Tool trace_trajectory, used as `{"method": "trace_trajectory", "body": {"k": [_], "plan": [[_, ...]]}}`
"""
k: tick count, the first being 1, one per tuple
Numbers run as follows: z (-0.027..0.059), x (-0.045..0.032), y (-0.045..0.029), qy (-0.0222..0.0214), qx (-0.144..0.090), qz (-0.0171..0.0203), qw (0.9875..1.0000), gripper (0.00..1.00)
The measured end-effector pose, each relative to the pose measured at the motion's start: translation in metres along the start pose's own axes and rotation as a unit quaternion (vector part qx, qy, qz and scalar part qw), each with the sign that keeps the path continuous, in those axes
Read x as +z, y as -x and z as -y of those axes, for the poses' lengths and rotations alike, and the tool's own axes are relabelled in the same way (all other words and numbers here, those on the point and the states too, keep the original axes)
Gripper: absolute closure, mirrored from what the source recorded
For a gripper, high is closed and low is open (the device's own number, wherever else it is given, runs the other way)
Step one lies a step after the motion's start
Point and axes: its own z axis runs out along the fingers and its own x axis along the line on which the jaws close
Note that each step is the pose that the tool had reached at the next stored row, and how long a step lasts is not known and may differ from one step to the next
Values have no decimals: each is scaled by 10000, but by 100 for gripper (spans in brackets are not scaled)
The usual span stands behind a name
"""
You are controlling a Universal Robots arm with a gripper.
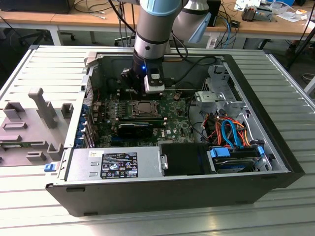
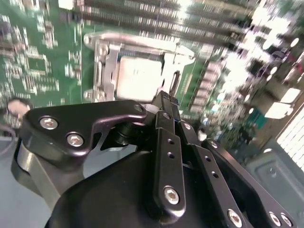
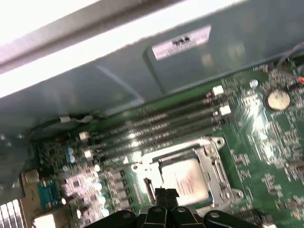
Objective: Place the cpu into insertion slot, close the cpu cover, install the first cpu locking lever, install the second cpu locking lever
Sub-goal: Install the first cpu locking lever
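Open computer case point(image 1: 275, 162) is lying on the slatted table point(image 1: 44, 64), motherboard point(image 1: 172, 125) sitting flat inside it. The insertion slot point(image 1: 144, 109) is sitting mid-board, the cpu point(image 2: 138, 77) lying in it, the cpu cover point(image 2: 109, 64) lying around the chip. Memory slots point(image 3: 156, 126) are running just beside the socket, toward the case wall. Gripper point(image 2: 164, 99) is hanging just above the socket edge. Power supply point(image 1: 115, 164) is sitting along the near wall, drive bay point(image 1: 236, 155) toward the exterior view's right. Plastic fixture point(image 1: 34, 125) is lying outside the case, at the exterior view's left.
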Motion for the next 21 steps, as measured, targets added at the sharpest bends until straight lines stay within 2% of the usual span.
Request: {"method": "trace_trajectory", "body": {"k": [1,2,3,4,21], "plan": [[0,0,0,96,-13,-32,9999,89],[0,-1,0,163,-23,-54,9999,89],[0,0,0,211,-30,-70,9997,89],[0,0,-1,218,-37,-74,9997,89],[0,-1,0,146,-501,-121,9986,89]]}}
